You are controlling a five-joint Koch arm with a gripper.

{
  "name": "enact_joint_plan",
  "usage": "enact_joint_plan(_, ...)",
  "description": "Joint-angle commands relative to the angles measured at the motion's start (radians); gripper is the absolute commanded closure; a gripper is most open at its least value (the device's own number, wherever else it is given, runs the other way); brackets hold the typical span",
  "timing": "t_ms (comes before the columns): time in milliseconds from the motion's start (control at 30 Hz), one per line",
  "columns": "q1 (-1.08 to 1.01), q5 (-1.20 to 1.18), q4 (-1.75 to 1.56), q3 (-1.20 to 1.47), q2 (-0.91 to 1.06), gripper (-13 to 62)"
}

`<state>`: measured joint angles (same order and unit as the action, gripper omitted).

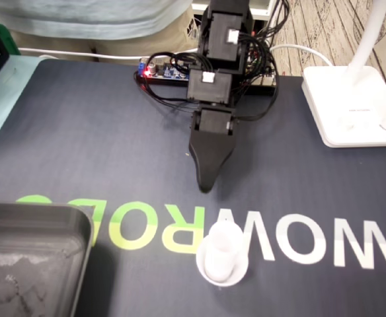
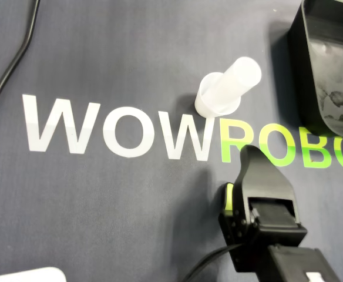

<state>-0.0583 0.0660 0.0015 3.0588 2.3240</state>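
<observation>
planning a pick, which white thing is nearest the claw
The white tube, upright just ahead of the claw; the white lamp base lies much farther, at the fixed view's right.

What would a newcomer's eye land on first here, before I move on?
Most likely the big white-and-green WOWROBO lettering across the dark mat, with a white plastic tube standing on it. Next, the black tool pointing down just short of that tube, apart from it. A black tray sits lower left in the fixed view, a white lamp base upper right.
</observation>
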Motion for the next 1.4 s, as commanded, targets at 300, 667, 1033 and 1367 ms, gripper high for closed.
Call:
enact_joint_plan(300, 0.002, 0.005, -0.02, -0.034, 0.078, 15.7)
enact_joint_plan(667, 0.006, 0.11, -0.029, -0.192, 0.078, 15.9)
enact_joint_plan(1033, -0.002, 0.836, -0.222, -0.253, 0.078, 16.8)
enact_joint_plan(1367, 0.006, 1.313, -0.683, -0.216, -0.15, 17.5)
